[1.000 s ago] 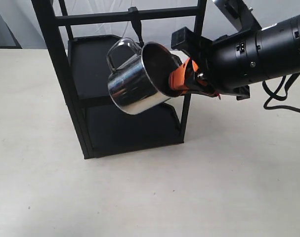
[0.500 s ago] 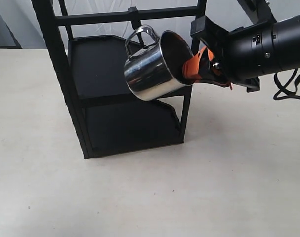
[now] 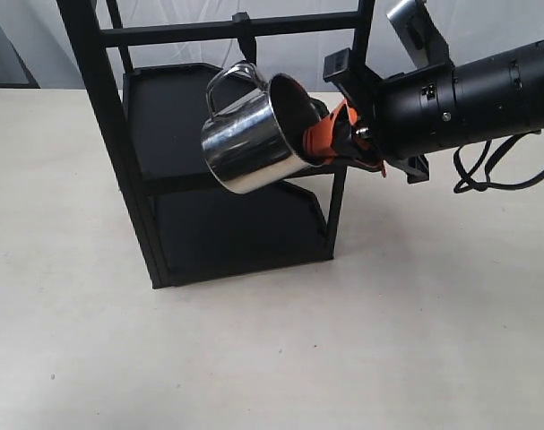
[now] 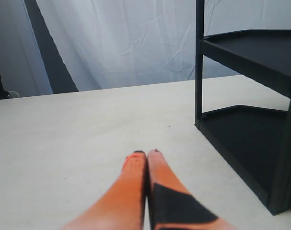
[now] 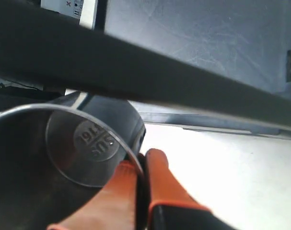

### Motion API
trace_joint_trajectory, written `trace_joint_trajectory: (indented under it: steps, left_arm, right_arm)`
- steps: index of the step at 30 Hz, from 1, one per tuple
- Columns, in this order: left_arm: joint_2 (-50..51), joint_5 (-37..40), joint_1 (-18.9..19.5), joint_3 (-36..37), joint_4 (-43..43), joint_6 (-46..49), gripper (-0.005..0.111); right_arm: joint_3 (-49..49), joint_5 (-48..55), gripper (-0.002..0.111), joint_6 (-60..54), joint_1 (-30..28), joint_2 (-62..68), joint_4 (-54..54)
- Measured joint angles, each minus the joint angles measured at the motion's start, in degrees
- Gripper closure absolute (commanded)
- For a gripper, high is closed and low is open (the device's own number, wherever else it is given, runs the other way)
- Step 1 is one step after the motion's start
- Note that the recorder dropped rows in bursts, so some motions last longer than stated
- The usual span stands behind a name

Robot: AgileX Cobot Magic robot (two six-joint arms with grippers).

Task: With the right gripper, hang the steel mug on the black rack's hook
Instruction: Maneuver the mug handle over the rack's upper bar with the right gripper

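The small, shiny, cylindrical stainless-steel mug (image 3: 251,136) with mirror-like sides looks light and rigid, but its polished wall is likely slippery, so a pinch on the thin rim could let it swivel; the looped handle must stay free, which makes the rim the sensible hold. It sits in the upper middle of the exterior frame, off the tabletop, tipped with its open mouth toward the right and its handle loop (image 3: 230,77) uppermost. Its sides reflect the dark frame and pale surroundings, and in the right wrist view the inside bottom shows a stamped mark. The black right hand with orange-red finger pads (image 3: 336,134) is clamped on the rim's right side, one pad inside and one outside the wall. Just above the handle, the short slim black hook (image 3: 246,41) hangs from the top bar of the tall matte black rack with two flat shelves (image 3: 191,134); whether the loop touches it I cannot tell, and the handle does not look threaded on yet. The left hand (image 4: 146,154), well above the pale tabletop (image 3: 415,305), has its orange pads pressed together, holding nothing.
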Motion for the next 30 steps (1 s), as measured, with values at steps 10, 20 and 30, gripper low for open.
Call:
trace_joint_trajectory:
  steps: [10,20,30]
  left_arm:
    - [0.0,0.0,0.0,0.0,0.0,0.0,0.105]
    - [0.0,0.0,0.0,0.0,0.0,0.0,0.105]
    - [0.0,0.0,0.0,0.0,0.0,0.0,0.105]
  right_arm:
    - [0.2,2.4,0.109,-1.9,-2.6,0.0,2.1]
    - [0.2,4.3,0.109,-1.9,-3.2,0.7,2.4]
    - [0.2,5.9,0.109,-2.0,-3.2,3.5,2.6]
